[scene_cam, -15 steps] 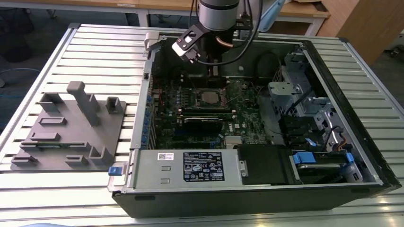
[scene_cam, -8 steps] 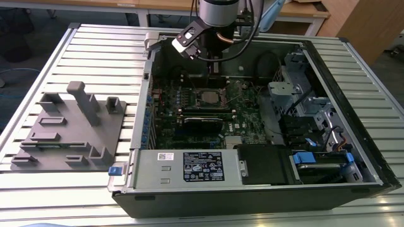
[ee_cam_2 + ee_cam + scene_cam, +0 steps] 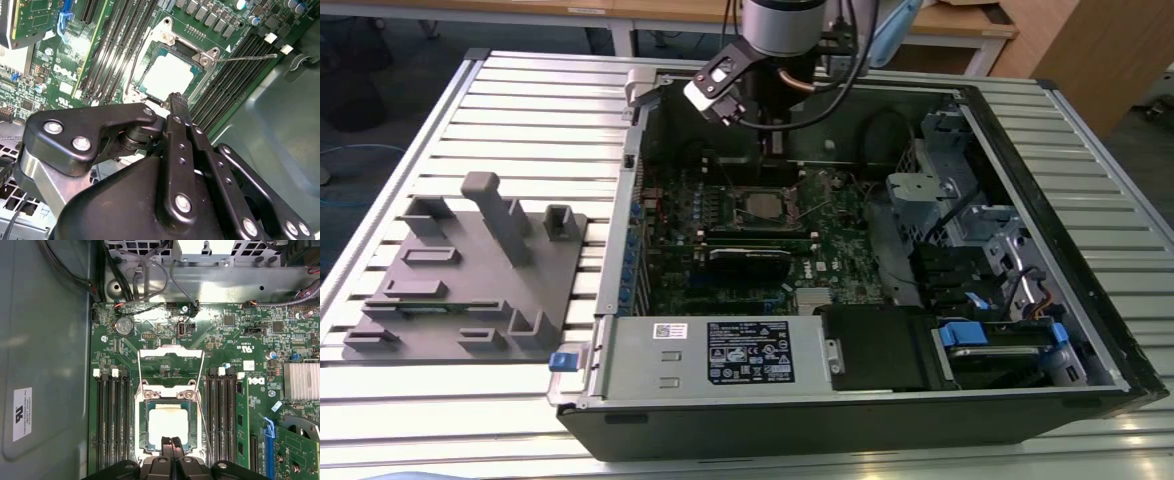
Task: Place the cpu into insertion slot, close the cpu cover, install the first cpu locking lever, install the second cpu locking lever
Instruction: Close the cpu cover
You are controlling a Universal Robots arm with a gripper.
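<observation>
Black two-finger gripper (image 3: 171,441), fingertips pressed together, holding nothing, at edge of flat silver-grey square cpu (image 3: 167,422). Cpu seated in silver-rimmed insertion slot (image 3: 140,412), green motherboard (image 3: 225,340). Thin silvery cpu cover (image 3: 170,352) swung open.

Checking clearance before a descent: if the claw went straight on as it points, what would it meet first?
Probably the small square silver-grey chip, near its edge; the shut claw points there. The thin silvery metal frame around it lies close, so it might touch that first.

An open computer case (image 3: 854,425) lies on a slatted table (image 3: 547,90) beside a grey fixture (image 3: 467,300).
</observation>
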